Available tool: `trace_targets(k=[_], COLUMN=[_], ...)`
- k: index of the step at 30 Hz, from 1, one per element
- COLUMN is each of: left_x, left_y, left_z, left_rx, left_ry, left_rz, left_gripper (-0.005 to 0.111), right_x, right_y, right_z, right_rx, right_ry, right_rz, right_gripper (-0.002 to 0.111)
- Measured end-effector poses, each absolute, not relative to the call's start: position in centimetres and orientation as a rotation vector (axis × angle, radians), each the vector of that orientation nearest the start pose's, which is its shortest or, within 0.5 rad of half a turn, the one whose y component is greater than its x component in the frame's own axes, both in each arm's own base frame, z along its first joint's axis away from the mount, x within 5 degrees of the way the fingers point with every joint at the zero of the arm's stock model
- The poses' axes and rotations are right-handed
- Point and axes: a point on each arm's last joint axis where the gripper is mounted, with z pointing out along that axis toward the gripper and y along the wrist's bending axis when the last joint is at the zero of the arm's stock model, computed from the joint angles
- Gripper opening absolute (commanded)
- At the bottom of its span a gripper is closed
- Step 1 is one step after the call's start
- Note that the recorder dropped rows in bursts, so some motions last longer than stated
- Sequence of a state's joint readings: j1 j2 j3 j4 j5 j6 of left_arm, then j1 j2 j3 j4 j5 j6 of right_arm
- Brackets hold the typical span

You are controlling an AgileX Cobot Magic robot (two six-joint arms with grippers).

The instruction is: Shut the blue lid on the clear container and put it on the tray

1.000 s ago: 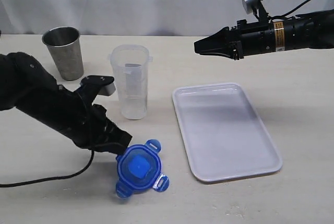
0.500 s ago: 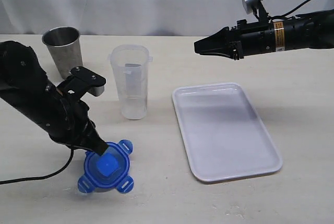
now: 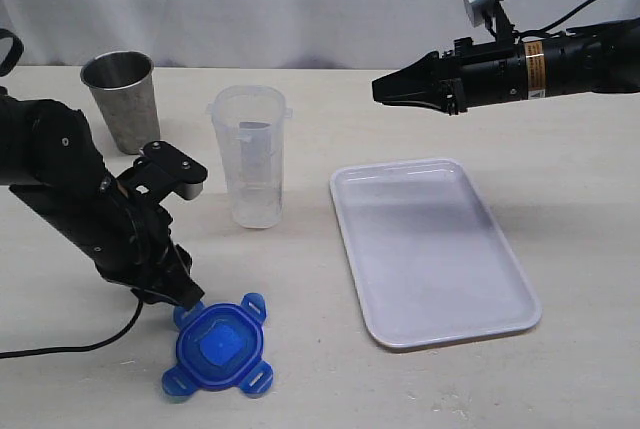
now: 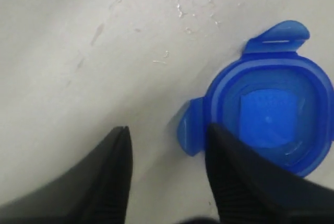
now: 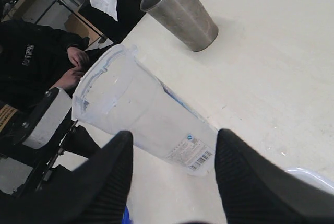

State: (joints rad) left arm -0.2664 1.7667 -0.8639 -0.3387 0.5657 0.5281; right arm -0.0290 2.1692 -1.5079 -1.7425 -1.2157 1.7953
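The left gripper (image 4: 168,135) has its fingers (image 4: 112,166) apart with a tab of the blue lid between them. The lid (image 3: 218,343) lies flat and loose at the near left, just beside one finger, likely awaiting a better hold. The right gripper (image 3: 385,90) has its fingers (image 5: 104,182) spread and empty. It hangs above the far right, aimed at the container (image 3: 251,154), seemingly ready to steady it. The container stands upright and uncovered between the metal cup (image 3: 123,99) and the tray (image 3: 430,249).
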Motion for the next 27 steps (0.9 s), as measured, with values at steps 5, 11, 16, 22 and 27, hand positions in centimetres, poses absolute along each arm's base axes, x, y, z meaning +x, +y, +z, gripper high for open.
trace_targets(k=[5,11,16,22,27], left_x=[28.1,28.4,28.5,28.4,28.4], left_y=[-9.6,-9.6,-10.0,-10.8,-10.8], left_z=[12.7,11.2,11.3,11.5,11.5], left_rx=[0.753,0.792,0.805,0.870,0.885], left_ry=[2.888,2.895,2.870,2.804,2.796], left_rz=[-0.315,-0.299,-0.354,-0.481,-0.482], left_gripper=[0.043,0.036,0.024,0.024,0.024], right_x=[43.4,43.4,43.4,43.4,43.4], right_y=[7.1,7.1,7.1,7.1,7.1], right_z=[18.7,18.7,18.7,18.7,18.7], right_rx=[-0.630,-0.630,-0.630,-0.630,-0.630], right_ry=[2.064,2.064,2.064,2.064,2.064], right_rz=[1.321,1.321,1.321,1.321,1.321], right_gripper=[0.047,0.047,0.047,0.047,0.047])
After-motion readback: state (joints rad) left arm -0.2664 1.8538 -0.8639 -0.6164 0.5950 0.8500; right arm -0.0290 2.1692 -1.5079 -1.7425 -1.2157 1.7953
